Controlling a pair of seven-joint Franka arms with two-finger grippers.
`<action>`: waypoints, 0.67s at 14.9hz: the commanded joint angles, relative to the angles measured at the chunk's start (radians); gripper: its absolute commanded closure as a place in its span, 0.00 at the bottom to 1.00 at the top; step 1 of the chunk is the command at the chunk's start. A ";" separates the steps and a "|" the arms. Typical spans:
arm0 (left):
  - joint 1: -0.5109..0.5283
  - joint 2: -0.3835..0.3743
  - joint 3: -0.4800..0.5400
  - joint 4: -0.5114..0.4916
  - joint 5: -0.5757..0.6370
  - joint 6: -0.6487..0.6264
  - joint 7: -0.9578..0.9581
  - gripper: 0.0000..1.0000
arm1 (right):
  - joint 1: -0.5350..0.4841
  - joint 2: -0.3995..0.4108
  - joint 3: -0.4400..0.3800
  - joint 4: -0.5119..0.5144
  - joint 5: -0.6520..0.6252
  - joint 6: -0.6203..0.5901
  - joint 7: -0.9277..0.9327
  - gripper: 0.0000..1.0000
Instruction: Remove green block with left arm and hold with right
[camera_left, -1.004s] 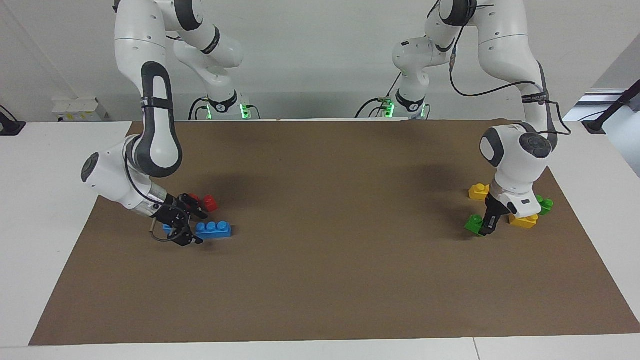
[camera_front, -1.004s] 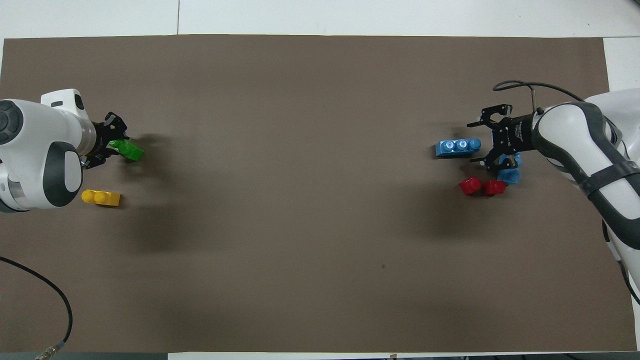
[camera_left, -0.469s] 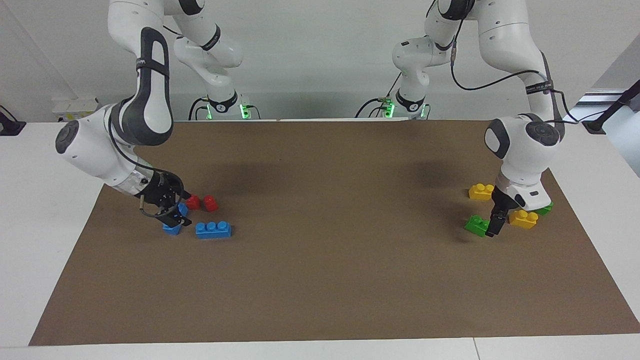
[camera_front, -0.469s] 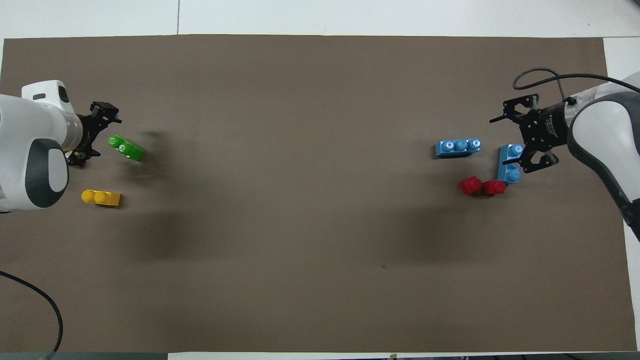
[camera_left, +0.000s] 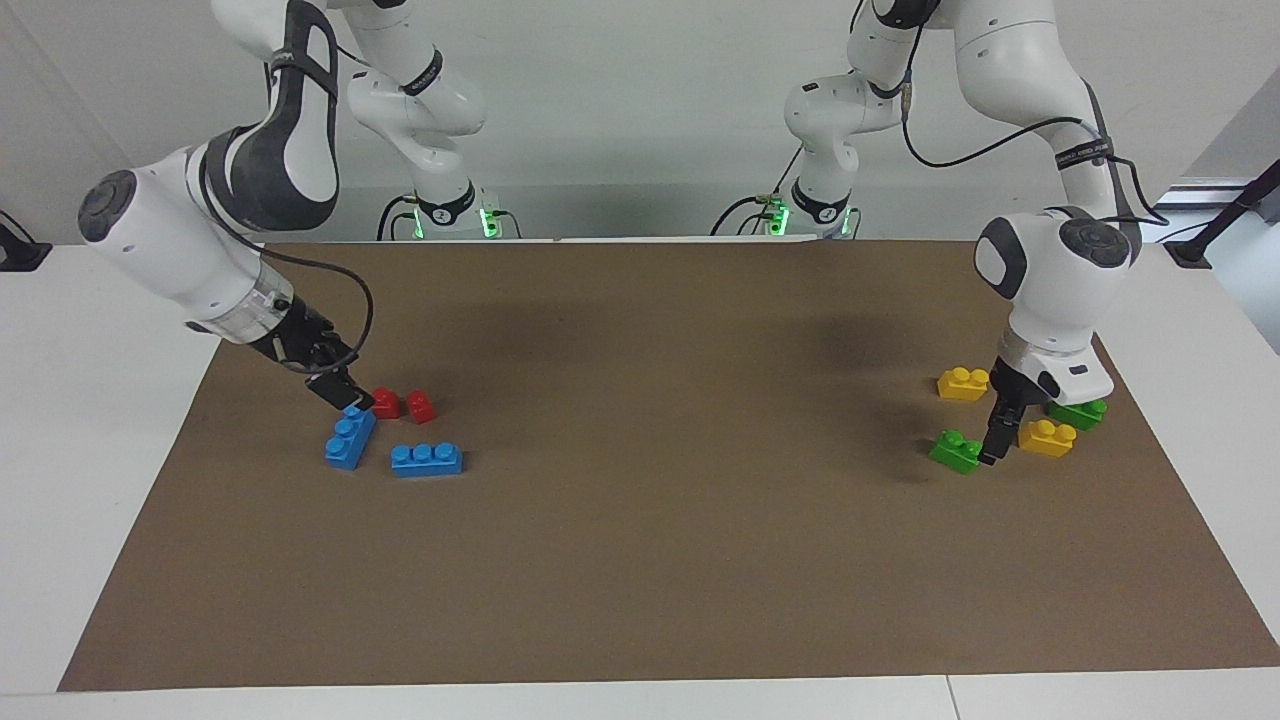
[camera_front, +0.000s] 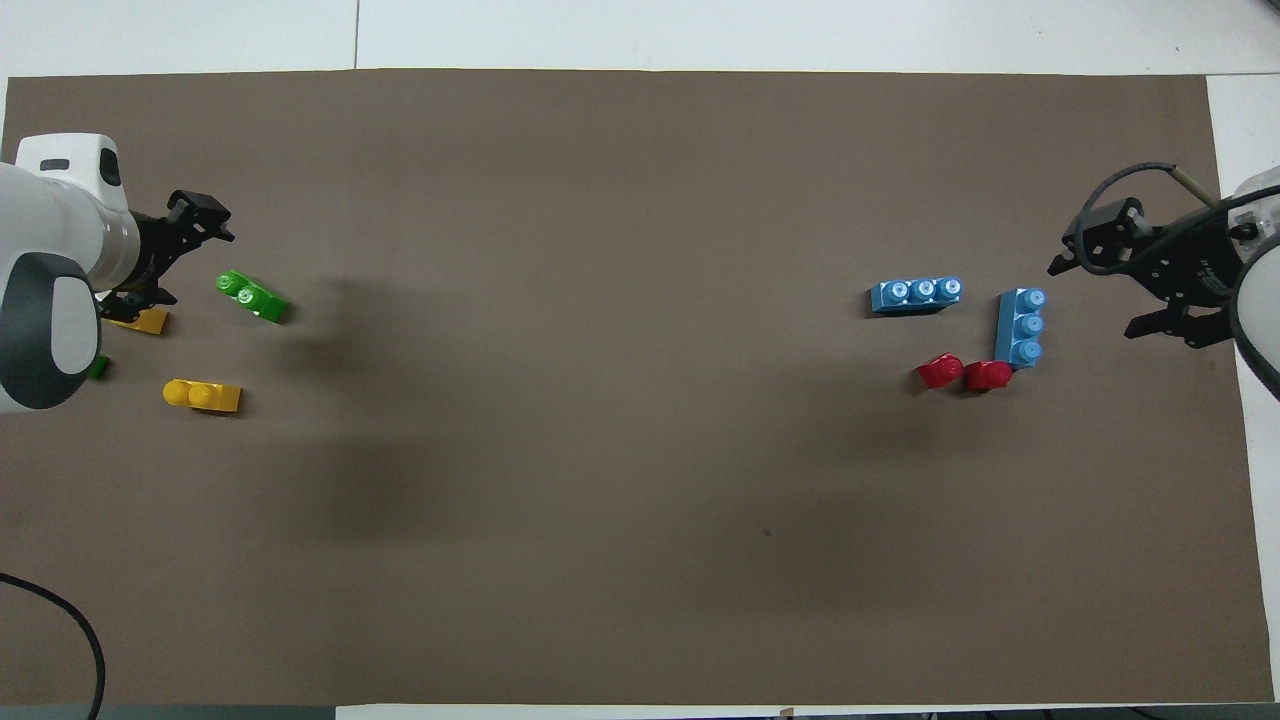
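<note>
Right gripper (camera_left: 335, 385) open, empty, raised beside the blue bricks (camera_left: 350, 438) and red bricks (camera_left: 404, 404). Green block (camera_left: 955, 450) lies on the brown mat (camera_left: 640, 560) at the left arm's end, near yellow bricks (camera_left: 1046, 437). Left gripper (camera_left: 995, 440) open just beside it, holding nothing.

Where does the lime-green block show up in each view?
Facing view: green block lies on the mat, beside the left gripper.
Overhead view: green block lies just ahead of that gripper.
Shared landmark: the yellow brick nearer the robots.
</note>
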 joint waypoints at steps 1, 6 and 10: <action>-0.008 -0.069 0.007 0.013 0.012 -0.117 0.190 0.00 | 0.010 -0.033 0.010 0.043 -0.097 -0.086 -0.246 0.00; -0.010 -0.168 -0.012 0.014 0.011 -0.239 0.517 0.00 | 0.047 -0.038 0.008 0.149 -0.171 -0.203 -0.531 0.00; -0.025 -0.251 -0.016 0.013 0.008 -0.346 0.600 0.00 | 0.044 -0.041 0.005 0.154 -0.161 -0.206 -0.540 0.00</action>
